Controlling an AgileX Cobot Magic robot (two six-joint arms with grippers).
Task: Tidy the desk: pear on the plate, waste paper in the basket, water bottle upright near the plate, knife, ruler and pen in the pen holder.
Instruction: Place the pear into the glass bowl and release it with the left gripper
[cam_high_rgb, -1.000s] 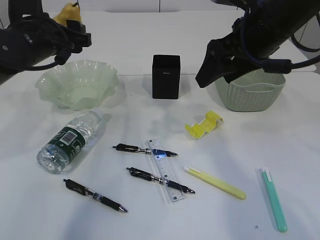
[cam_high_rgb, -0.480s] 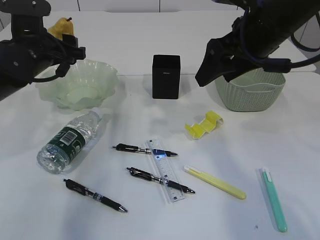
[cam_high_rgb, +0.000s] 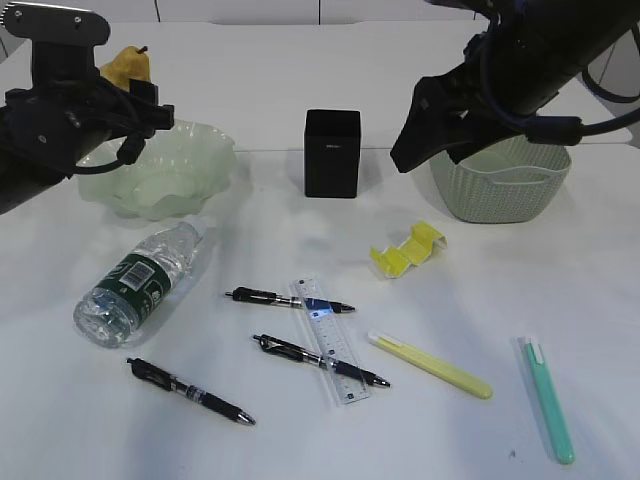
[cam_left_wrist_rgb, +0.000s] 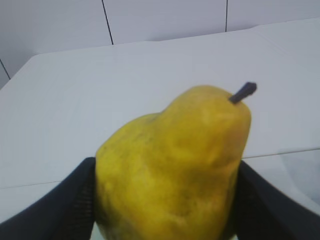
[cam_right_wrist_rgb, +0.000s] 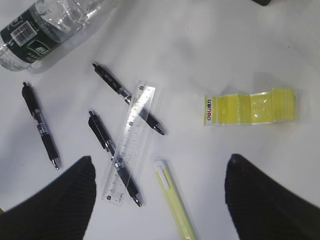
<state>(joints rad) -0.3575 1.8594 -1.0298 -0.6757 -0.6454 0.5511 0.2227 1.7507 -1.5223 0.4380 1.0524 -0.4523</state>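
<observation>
My left gripper (cam_high_rgb: 122, 80) is shut on the yellow pear (cam_high_rgb: 125, 66), which hangs above the far left rim of the pale green plate (cam_high_rgb: 170, 165). In the left wrist view the pear (cam_left_wrist_rgb: 175, 160) fills the gap between both black fingers. My right gripper (cam_right_wrist_rgb: 160, 195) stands open and empty, high in front of the green basket (cam_high_rgb: 505, 195). The water bottle (cam_high_rgb: 140, 282) lies on its side. The clear ruler (cam_high_rgb: 330, 340) rests across two black pens (cam_high_rgb: 290, 298). The yellow waste paper (cam_high_rgb: 408, 250) lies mid-desk, behind it the black pen holder (cam_high_rgb: 332, 153).
A third black pen (cam_high_rgb: 190, 391) lies at the front left. A slim yellow knife (cam_high_rgb: 430, 365) and a teal one (cam_high_rgb: 548, 398) lie at the front right. My right arm (cam_high_rgb: 520, 70) hides part of the basket.
The left arm has lowered the pear a little toward the plate's far left rim and now covers more of the plate. The right arm has not moved.
</observation>
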